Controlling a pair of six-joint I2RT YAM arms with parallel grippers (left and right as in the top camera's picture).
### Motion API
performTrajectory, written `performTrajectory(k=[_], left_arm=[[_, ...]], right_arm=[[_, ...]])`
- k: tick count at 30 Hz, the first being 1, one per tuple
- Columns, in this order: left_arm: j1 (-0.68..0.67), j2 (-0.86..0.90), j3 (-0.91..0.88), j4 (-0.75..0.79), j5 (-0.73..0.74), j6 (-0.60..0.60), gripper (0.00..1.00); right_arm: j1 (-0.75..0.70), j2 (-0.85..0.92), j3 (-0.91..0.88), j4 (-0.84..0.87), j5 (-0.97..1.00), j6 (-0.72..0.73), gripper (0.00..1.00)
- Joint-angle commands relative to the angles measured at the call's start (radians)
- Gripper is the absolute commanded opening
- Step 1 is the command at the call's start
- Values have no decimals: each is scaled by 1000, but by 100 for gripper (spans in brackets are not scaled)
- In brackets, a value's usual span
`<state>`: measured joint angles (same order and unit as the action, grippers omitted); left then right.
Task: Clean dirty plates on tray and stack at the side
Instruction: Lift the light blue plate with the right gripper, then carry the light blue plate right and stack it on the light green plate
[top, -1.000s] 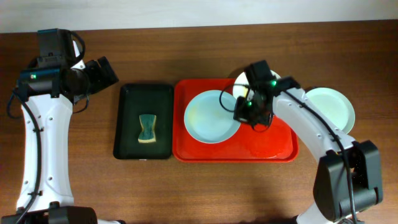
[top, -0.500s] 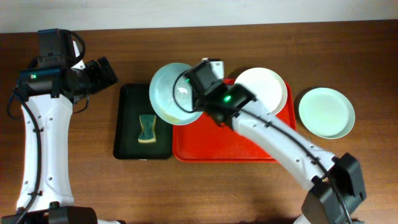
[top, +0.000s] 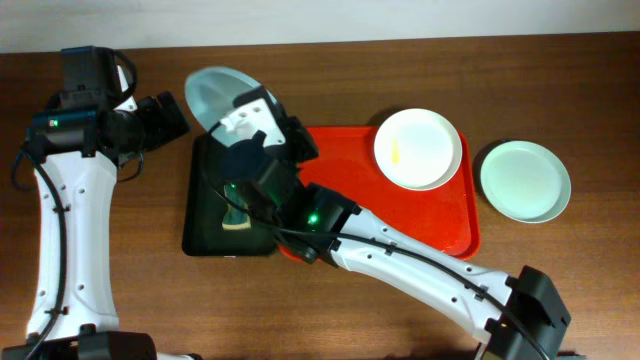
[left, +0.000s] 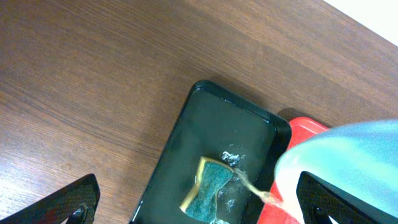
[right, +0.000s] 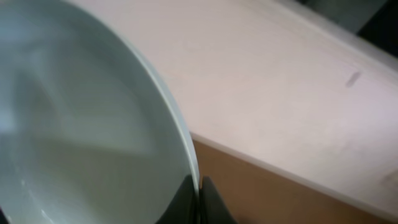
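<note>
So the right gripper (right: 199, 202) is clamped tight on the rim of a blue-green plate (top: 215, 92) and holds it up in the air, tilted steeply, over the far edge of the dark tray (top: 205, 160). From the left wrist view you can see a thin yellowish trickle (left: 252, 185) running off the plate's low edge down toward the dark tray, right by the sponge (left: 211, 186) that's lying in there among some wet spots.

The left gripper (top: 165, 118) hangs off to the left of the dark tray with its jaws spread wide and nothing between them.

The red tray (top: 400, 225) sits just beside the dark one on the wooden surface (top: 120, 300). The only plate on it is the white plate (top: 418, 148) in the far right corner, which has a small yellow smear (top: 398, 152) on it. The second blue-green plate (top: 525, 180) sits flat on the surface just to the right of the red tray and looks clean from above.
</note>
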<state>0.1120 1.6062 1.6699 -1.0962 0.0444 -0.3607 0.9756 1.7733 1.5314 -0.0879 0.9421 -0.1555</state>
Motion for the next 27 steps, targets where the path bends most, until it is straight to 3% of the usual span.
performTrajectory(k=[1,6,27], left_arm=[[2,5,3,0,0,-9,99],[2,5,3,0,0,-9,99],[2,5,3,0,0,-9,99]], right_arm=[[14,-7,17,182,87,-342,4],[14,-7,17,390,85,-474,4],[13,-7,17,497,63,-503,4]])
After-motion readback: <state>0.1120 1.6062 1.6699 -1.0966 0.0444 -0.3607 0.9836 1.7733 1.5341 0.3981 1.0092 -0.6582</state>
